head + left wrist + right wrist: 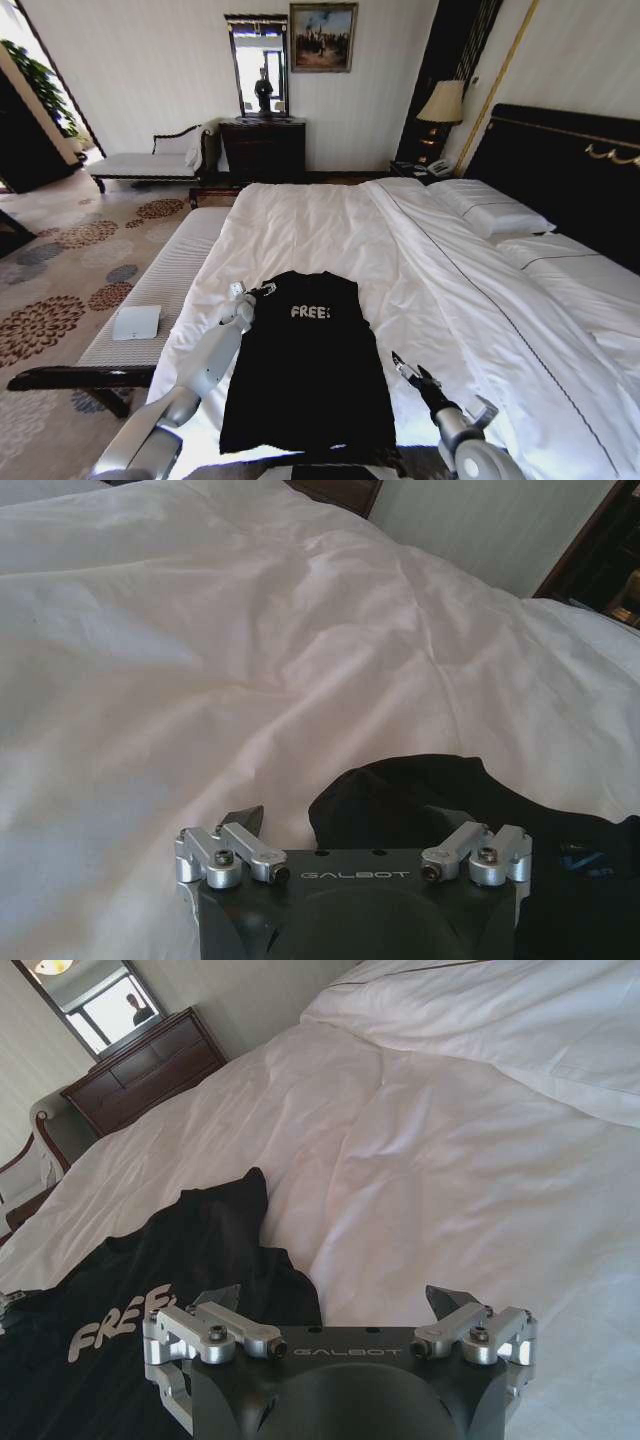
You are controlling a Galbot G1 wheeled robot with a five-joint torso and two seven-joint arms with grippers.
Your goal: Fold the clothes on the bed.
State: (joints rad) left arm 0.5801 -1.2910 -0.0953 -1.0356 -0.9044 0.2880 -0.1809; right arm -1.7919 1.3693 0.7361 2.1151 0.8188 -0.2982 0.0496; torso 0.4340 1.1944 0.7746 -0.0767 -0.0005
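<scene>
Head view: black T-shirt point(308, 365) lies flat, sleeves apparently tucked, at the bed's point(330, 225) 6 o'clock edge. Left pincer point(243, 296) at its 10 o'clock corner; right pincer point(402, 366) at 3 o'clock; both wide, empty. Folding looks barely started.

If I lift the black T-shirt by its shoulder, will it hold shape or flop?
Probably flop: the T-shirt lies limp and flat on the duvet, creased at its sleeve. Likely light. It may drag and bunch, since the left gripper sits at one corner only.
</scene>
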